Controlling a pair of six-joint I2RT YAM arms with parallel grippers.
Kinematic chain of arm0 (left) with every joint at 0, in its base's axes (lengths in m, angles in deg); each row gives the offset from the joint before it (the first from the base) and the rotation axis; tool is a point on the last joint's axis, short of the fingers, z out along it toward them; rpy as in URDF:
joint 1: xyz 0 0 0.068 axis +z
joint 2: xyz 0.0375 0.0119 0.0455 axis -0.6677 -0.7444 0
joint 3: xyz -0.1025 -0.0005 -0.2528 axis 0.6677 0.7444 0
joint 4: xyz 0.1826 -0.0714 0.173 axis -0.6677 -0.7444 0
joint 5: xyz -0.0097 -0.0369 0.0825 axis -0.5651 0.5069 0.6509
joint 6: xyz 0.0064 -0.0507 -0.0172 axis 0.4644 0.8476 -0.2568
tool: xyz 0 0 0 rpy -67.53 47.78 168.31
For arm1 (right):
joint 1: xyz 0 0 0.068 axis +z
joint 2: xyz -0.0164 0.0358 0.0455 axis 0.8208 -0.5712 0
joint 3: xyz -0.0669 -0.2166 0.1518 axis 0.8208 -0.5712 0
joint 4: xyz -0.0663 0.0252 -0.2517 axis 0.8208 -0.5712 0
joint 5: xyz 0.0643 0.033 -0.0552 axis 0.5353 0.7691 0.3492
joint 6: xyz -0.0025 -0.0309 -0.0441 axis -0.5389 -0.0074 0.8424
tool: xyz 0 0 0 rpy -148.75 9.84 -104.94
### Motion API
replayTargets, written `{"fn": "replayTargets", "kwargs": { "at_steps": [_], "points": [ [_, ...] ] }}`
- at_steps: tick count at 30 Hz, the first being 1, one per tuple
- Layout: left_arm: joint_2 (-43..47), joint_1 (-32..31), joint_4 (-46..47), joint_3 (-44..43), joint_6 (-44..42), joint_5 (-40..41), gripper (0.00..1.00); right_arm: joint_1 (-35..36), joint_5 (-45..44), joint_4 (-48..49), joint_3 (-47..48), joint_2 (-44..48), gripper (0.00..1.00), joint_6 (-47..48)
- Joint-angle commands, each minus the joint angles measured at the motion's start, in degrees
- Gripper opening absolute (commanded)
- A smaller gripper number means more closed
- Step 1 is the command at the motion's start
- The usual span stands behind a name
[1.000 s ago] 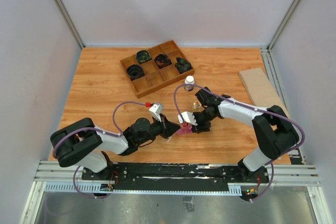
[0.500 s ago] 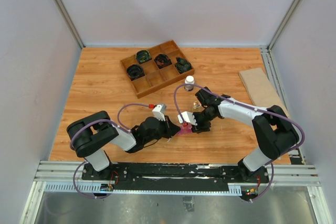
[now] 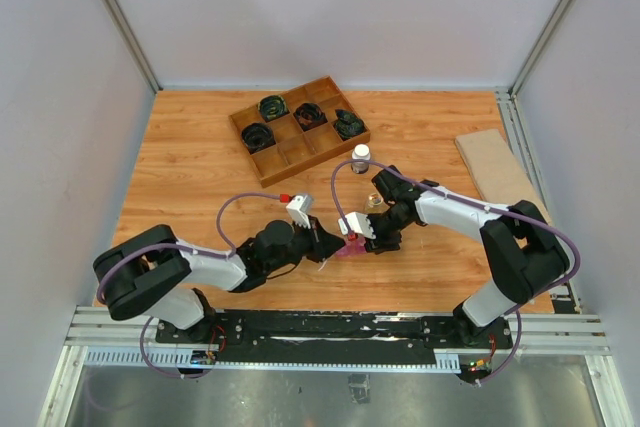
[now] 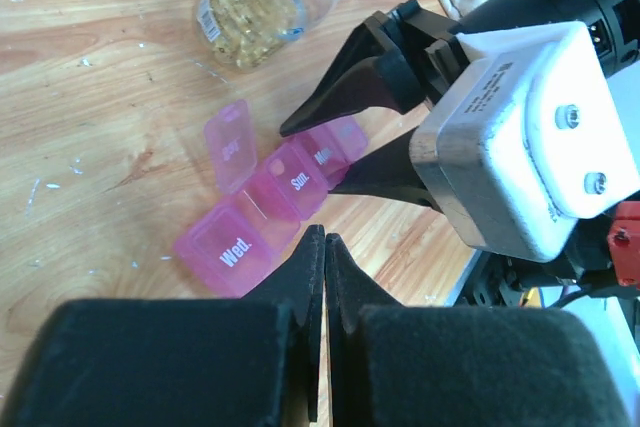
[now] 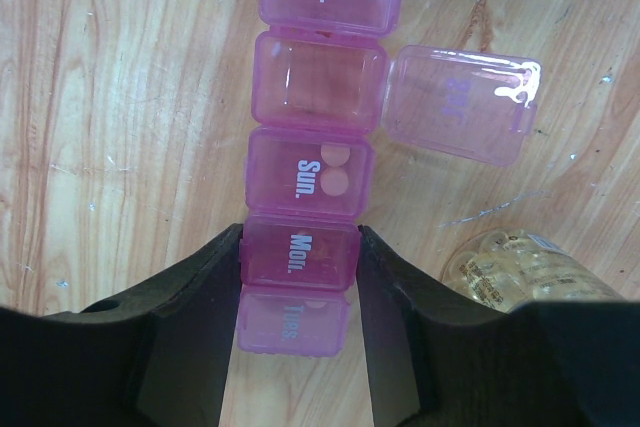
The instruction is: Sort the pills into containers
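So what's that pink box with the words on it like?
The pink box is a see-through plastic strip of five little compartments lying flat on the wooden table, marked Wed., Sun., Mon., Tues. One lid between Wed. and Sun. is flipped open sideways. The right gripper squeezes the Mon. compartment; the shut left gripper is at the Wed. end.

My left gripper [image 4: 323, 237] and right gripper [image 5: 300, 247] crowd the pill box [image 5: 310, 177]; the jar [image 4: 255, 12] blocks its far side, near side open.

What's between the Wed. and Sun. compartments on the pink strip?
One open compartment of the pink strip, lid flipped out sideways; it looks empty. Clearest in the right wrist view.
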Motion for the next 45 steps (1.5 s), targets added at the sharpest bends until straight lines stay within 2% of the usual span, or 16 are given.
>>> {"fn": "replayTargets", "kwargs": {
  "at_steps": [1,6,11,14,20,22,28,34,38,40,41,45],
  "points": [
    [0.2,0.5,-1.0,-1.1,-1.5,-3.0,0.0,0.9,0.1,-1.3,1.5,-0.7,0.47,-0.7],
    [-3.6,0.4,-4.1,-1.3,0.1,-0.5,0.0,0.9,0.1,-1.4,1.5,-0.7,0.47,-0.8],
    [-15.1,1.4,1.1,1.1,4.0,0.7,0.0,0.9,0.1,-1.7,1.6,-0.7,0.47,-0.8],
    [-18.2,2.0,6.2,2.4,5.3,-0.4,0.0,0.9,0.0,-1.7,1.5,-0.4,0.47,-0.9],
    [-7.8,1.9,5.2,4.0,2.4,-2.7,0.0,0.9,0.3,-1.8,1.7,-0.4,0.51,-1.3],
    [-3.4,1.9,3.3,4.3,1.4,-3.6,0.04,0.9,0.9,-1.7,1.9,-0.2,0.56,-1.9],
    [4.7,1.9,-0.3,6.3,0.2,-4.9,0.14,0.8,3.4,-1.0,1.9,2.1,0.83,-5.2],
    [10.8,1.9,-0.4,9.7,-1.6,-5.4,0.16,0.0,5.0,-1.1,1.1,7.9,0.91,-5.5],
    [16.9,1.9,-1.9,10.6,-4.7,-4.9,0.27,-0.8,9.0,-4.6,0.9,14.0,0.92,-3.4],
    [19.9,1.9,-2.6,10.3,-7.5,-4.6,0.38,-2.2,12.6,-8.1,1.5,17.2,0.92,-2.0],
    [21.3,1.9,-2.6,10.1,-9.1,-4.6,0.47,-3.7,14.0,-9.6,2.5,18.5,0.92,-3.4],
    [23.0,1.9,0.7,9.0,-18.1,-2.4,0.94,-11.0,19.7,-12.9,7.8,22.0,0.91,-12.5]
  ]
}}
